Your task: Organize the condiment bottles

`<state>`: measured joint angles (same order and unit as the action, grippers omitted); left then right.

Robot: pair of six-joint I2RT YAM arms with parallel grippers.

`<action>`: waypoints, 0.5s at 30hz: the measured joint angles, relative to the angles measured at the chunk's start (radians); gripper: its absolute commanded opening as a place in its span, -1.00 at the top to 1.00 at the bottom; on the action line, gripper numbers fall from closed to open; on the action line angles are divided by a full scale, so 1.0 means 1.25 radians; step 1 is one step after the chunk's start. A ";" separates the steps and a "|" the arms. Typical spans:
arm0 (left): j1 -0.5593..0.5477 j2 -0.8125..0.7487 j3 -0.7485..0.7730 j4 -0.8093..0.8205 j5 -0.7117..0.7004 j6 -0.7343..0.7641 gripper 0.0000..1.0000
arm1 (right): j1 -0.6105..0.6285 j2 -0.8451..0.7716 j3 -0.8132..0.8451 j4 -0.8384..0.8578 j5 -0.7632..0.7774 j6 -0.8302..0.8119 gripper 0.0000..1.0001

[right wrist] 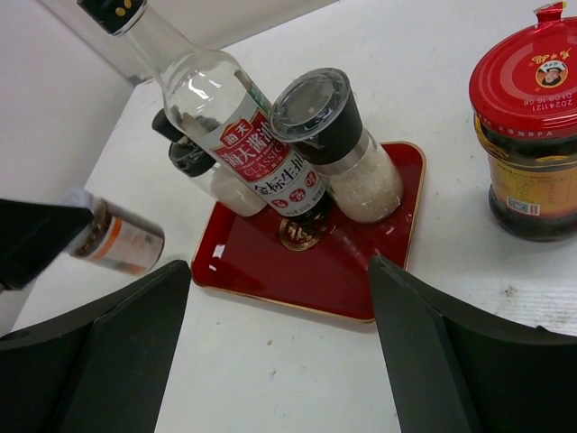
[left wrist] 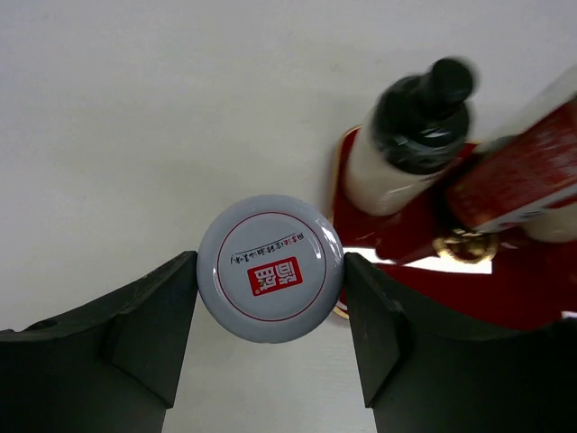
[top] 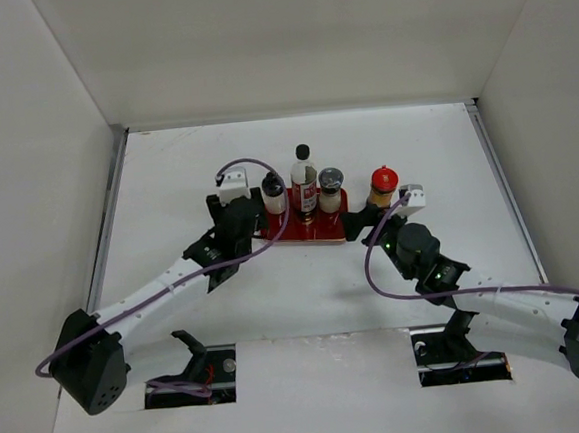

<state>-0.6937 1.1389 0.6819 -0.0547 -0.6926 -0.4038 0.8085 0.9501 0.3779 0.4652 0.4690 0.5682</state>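
Note:
A red tray (top: 316, 232) carries three condiment bottles: a small white black-capped one (top: 274, 193), a tall clear one with a red label (top: 305, 180) and a grey-lidded shaker (top: 331, 189). Just off the tray's right side stands the red-capped brown jar (top: 384, 187). My left gripper (left wrist: 270, 271) is shut on the white-lidded jar (left wrist: 270, 281) at the tray's left edge, with both fingers against the lid. The right wrist view shows that jar (right wrist: 115, 239) tilted. My right gripper (right wrist: 279, 269) hangs open and empty over the table before the tray (right wrist: 297, 262).
White walls enclose the table on three sides. A metal strip (top: 109, 216) runs along the left wall's foot. The two arm bases sit at the near edge, with cables looping over both wrists.

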 measured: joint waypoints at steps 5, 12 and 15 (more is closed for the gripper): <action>-0.052 0.076 0.097 0.075 0.019 0.025 0.39 | -0.002 -0.002 -0.002 0.006 0.000 0.000 -0.73; -0.069 0.202 0.115 0.150 0.066 0.038 0.39 | -0.003 -0.022 -0.014 0.012 0.001 0.000 -0.74; -0.070 0.236 0.115 0.160 0.077 0.042 0.39 | -0.003 -0.022 -0.014 0.012 0.001 0.000 -0.75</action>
<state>-0.7815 1.4338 0.8253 0.1448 -0.5968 -0.3508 0.8043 0.9222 0.3599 0.4801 0.4702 0.5686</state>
